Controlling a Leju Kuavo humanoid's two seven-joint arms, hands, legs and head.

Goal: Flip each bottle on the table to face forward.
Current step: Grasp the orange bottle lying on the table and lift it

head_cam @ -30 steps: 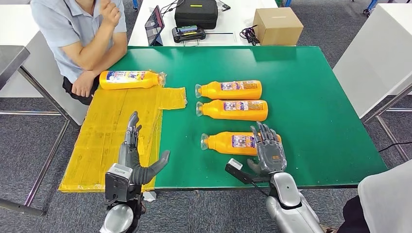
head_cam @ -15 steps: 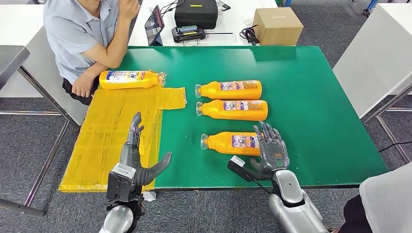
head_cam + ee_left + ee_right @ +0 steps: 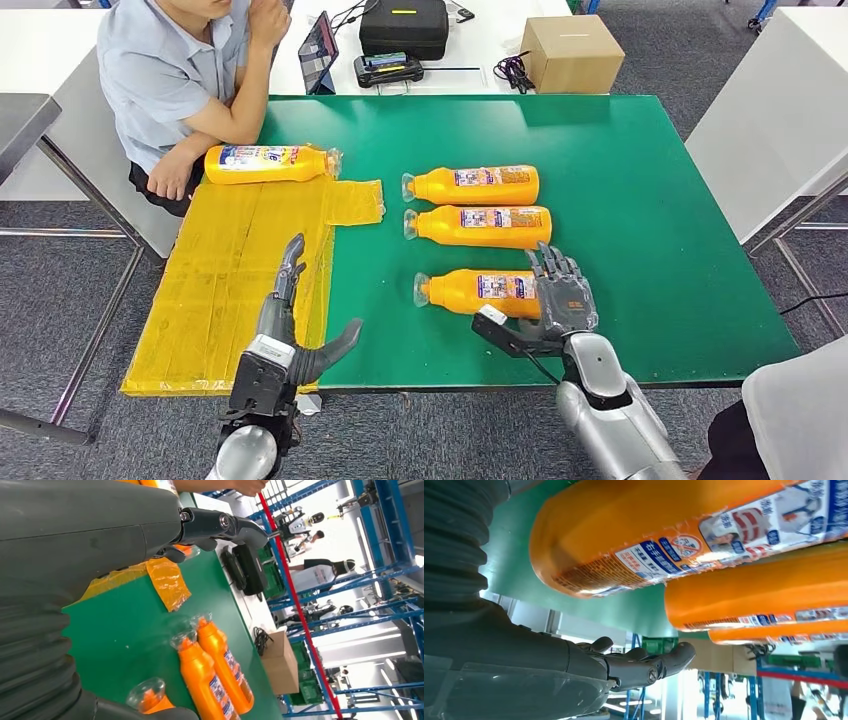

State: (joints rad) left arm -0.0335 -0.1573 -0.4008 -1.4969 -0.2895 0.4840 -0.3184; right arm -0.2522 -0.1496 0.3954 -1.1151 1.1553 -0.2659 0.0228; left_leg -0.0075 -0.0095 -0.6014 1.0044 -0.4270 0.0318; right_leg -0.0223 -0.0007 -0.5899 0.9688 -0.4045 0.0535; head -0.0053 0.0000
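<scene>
Found the right fingers (image 3: 548, 264) spread and straight, pinching nothing, laid over the base end of the near bottle (image 3: 470, 292). Could not tell from above whether they touched it; saw in the right wrist view a gap between the open fingers and the orange base. Noted that the right hand (image 3: 563, 300) had crept forward and a little outward over the last second, while the near bottle had kept its place, cap toward the robot's left. Judged this a reach still closing in, with no grip made and no turn begun.

Found the left fingers (image 3: 291, 262) also apart, thumb stuck out sideways, holding nothing. Noted that the left hand (image 3: 290, 335) had edged to the right slightly, hovering over the near edge of the sheet (image 3: 220, 270), well apart from any bottle.

Counted two more bottles beyond the near one, the middle bottle (image 3: 485, 226) and the far bottle (image 3: 480, 185), lying parallel and just beside each other, caps the same way. Saw a fourth bottle (image 3: 265, 163) at the sheet's far edge near a seated person (image 3: 170, 70), cap pointing the opposite way. Saw none of these shifted.

Took the bottles for smooth, glossy orange plastic, rounded and tapering to a neck under a clear cap, each with a printed label; likely to roll under a loose touch. Took the table (image 3: 650, 200) for flat matte green, and the sheet for crinkled, taped yellow film.
</scene>
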